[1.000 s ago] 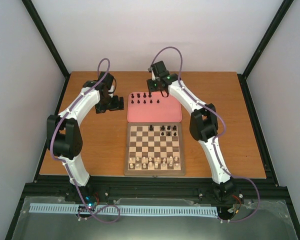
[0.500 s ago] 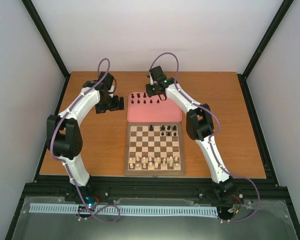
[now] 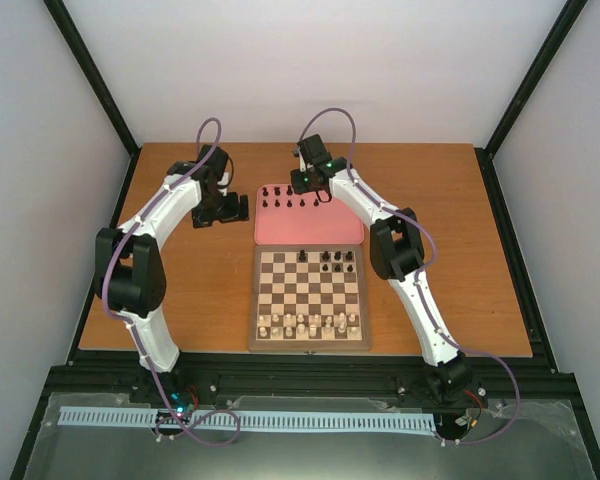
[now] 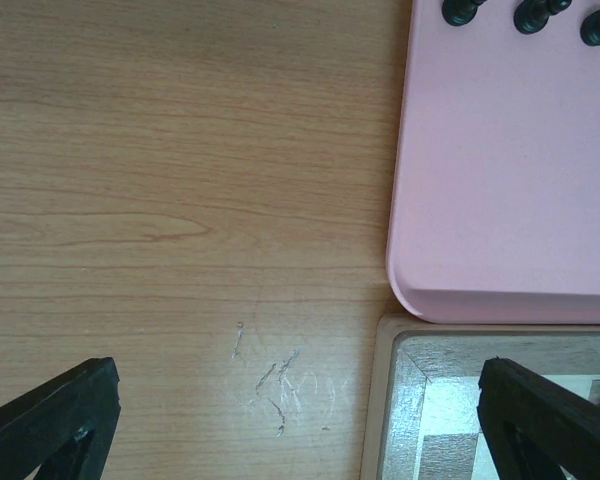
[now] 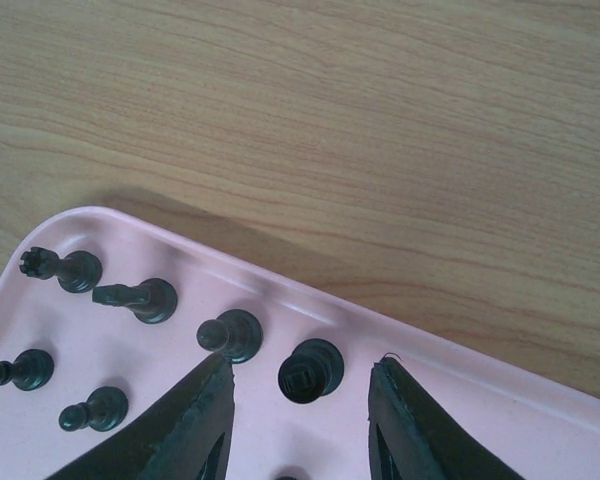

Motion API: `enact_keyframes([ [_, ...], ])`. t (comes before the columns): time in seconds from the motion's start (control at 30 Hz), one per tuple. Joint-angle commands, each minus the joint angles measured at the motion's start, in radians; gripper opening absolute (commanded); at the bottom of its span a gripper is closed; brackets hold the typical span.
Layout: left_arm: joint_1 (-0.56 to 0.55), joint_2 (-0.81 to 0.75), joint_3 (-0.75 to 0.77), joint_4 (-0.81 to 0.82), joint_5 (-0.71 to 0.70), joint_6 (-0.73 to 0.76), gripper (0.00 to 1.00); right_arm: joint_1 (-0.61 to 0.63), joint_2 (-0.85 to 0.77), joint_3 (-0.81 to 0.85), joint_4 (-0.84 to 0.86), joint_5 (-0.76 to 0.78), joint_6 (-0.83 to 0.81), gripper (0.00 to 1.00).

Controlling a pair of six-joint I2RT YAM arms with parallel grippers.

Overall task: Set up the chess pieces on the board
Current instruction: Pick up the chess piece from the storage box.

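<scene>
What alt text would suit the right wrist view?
The right pincer stands open around a black chess piece on the pink tray, not touching it. Other black pieces sit to its left; the wooden table lies beyond.

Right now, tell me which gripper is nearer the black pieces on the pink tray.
Right. The right gripper straddles one black piece at the pink tray's far edge; the left gripper is over table beside the tray's left side.
</scene>
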Motion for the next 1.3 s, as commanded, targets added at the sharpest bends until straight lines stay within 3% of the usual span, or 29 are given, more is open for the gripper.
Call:
enact_keyframes([
  [0.0,-0.001,0.024,0.019,0.009,0.014,0.000,1.00,-0.007,0.037,0.033,0.013,0.002,0.014,0.37],
  [0.5,-0.001,0.036,0.019,0.015,0.027,-0.001,1.00,-0.014,0.062,0.057,0.019,-0.001,0.017,0.28],
  [0.67,-0.001,0.041,0.016,0.017,0.030,-0.002,1.00,-0.015,0.064,0.058,0.022,-0.007,0.018,0.13],
  [0.87,0.000,0.047,0.014,0.018,0.037,-0.004,1.00,-0.015,0.054,0.054,0.012,-0.021,0.014,0.03],
  [1.27,-0.001,0.043,0.012,0.020,0.039,-0.004,1.00,-0.015,-0.040,0.028,0.013,-0.052,0.003,0.03],
])
